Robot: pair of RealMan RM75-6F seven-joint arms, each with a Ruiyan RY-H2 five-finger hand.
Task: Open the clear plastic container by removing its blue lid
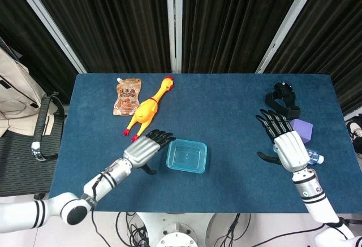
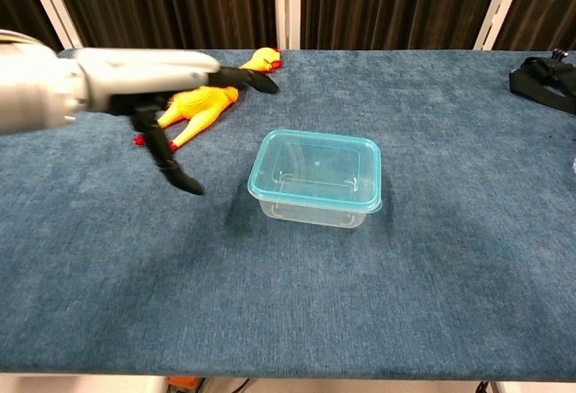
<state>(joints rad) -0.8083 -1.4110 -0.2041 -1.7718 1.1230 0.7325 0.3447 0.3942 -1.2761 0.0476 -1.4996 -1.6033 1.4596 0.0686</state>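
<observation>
Clear plastic container point(image 1: 186, 156) sits near the middle of the blue table point(image 1: 226, 117), blue lid point(image 2: 317, 169) on and seated flat. Nothing touching it.

Left hand point(image 1: 146, 148) hovers just beside the container's left edge, fingers spread and extended toward it, thumb hanging down, holding nothing. In the chest view the same hand point(image 2: 157, 83) is above the table surface, clear of the lid.

Right hand point(image 1: 287, 141) is well apart from the container, over the right side of the table, fingers splayed wide, empty. It hangs over the water bottle point(image 1: 312, 156), next to the purple block point(image 1: 302, 127); can't tell if it touches either.

Other stuff: yellow rubber chicken point(image 1: 148, 107) and a snack pouch point(image 1: 127, 95) at back left, side by side; black strap point(image 1: 284, 100) at back right.
</observation>
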